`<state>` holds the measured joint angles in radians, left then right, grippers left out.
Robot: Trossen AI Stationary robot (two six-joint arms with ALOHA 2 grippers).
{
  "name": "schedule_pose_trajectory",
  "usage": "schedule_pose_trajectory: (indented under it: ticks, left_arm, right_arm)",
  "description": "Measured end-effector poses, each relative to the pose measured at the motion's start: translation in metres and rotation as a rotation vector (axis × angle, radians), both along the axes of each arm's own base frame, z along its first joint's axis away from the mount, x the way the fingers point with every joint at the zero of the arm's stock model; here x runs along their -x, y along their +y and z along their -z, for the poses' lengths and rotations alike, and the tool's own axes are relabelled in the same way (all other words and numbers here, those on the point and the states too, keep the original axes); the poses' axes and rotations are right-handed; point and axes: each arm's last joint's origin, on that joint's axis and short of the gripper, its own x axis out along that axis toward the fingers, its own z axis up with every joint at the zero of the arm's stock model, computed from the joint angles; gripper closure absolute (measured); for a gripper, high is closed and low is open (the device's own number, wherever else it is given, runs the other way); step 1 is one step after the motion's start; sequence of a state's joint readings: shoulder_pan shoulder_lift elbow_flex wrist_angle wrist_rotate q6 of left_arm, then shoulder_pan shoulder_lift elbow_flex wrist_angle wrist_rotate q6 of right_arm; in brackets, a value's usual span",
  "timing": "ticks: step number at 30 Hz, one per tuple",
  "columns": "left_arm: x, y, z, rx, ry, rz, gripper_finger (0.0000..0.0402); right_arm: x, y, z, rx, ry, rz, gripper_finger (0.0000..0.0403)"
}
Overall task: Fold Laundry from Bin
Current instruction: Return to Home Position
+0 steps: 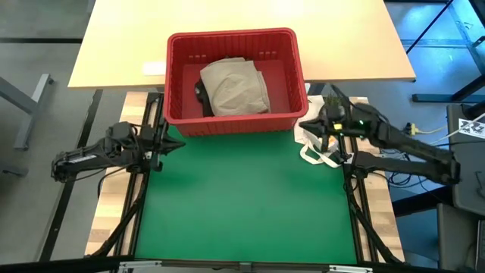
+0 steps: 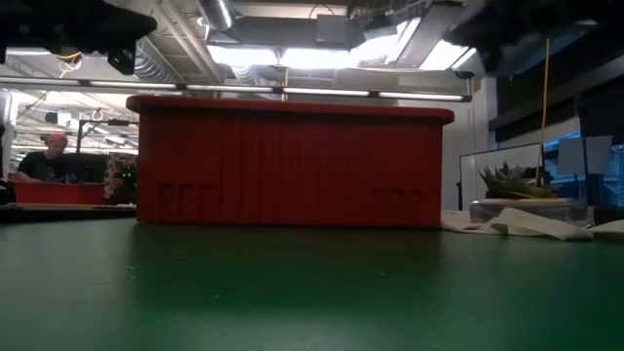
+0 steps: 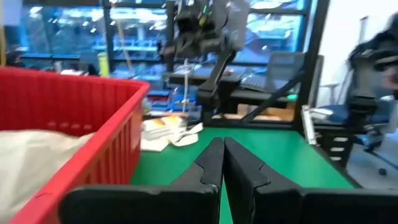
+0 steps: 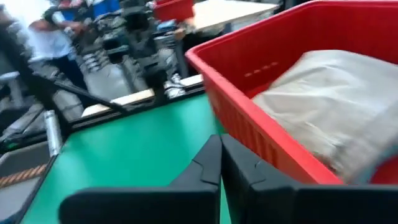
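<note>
**Bin loaded, both arms drawn back**

The bin (image 1: 235,123) sits at the far edge of the green mat (image 1: 242,205). Its long axis runs left to right and its open top faces up. The laundry (image 1: 236,87) lies flat inside, roughly centred. A beige-tan piece is on top, and dark cloth shows at its left edge.

The left gripper (image 1: 171,142) hovers off the bin's near-left corner, pointing right. Its fingers (image 3: 208,165) are pressed together on nothing.

The right gripper (image 1: 306,126) hovers off the near-right corner, pointing left, clenched and empty. It hangs over a white cloth bag (image 1: 317,154) that lies crumpled just beside the bin.
</note>
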<state>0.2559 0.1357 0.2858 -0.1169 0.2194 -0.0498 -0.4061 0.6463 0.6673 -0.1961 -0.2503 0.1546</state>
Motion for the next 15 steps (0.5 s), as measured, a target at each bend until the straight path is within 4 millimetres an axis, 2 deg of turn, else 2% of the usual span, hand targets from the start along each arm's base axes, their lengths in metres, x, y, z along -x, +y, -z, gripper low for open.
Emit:
schedule_pose_trajectory:
  ticks: [5, 10, 12, 15]
  left_arm:
    - [0.007, -0.004, 0.008, -0.019, -0.05, 0.034, 0.0397]
    - [0.006, -0.004, 0.022, -0.018, -0.041, 0.032, 0.0399]
    - [0.005, -0.003, 0.024, -0.016, -0.036, 0.016, 0.0397]
    - [0.002, -0.002, 0.034, -0.01, -0.013, 0.002, 0.0395]
  right_arm:
    - [0.039, 0.014, 0.031, 0.033, -0.109, 0.089, 0.04]
    - [0.069, 0.027, 0.055, 0.084, -0.245, 0.081, 0.0396]
    - [0.074, 0.03, 0.065, 0.094, -0.271, 0.066, 0.0396]
    - [0.073, 0.031, 0.066, 0.093, -0.262, 0.005, 0.0396]
